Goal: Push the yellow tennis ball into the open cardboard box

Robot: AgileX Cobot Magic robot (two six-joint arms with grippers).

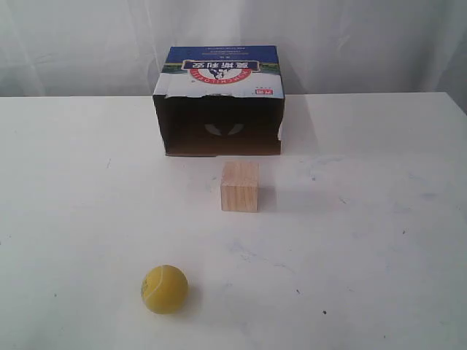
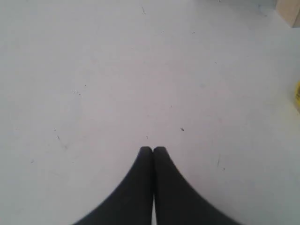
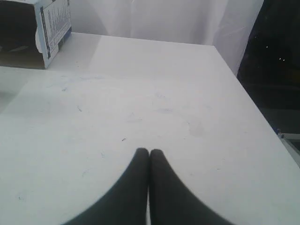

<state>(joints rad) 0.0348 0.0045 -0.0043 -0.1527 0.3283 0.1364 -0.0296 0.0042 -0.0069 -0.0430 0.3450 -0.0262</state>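
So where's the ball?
In the exterior view the yellow tennis ball sits low and left on the table, apart from the wooden cube and the open cardboard box beyond.

Right tool [image 3: 149,152] closed above the white table [image 3: 164,108].
Its dark jaws press together tip to tip, holding nothing. The open cardboard box [image 3: 51,28] is cut off at a far corner of the frame, well apart from the tool, with its dark interior and printed side showing. A white curtain [image 3: 164,18] hangs behind the table.
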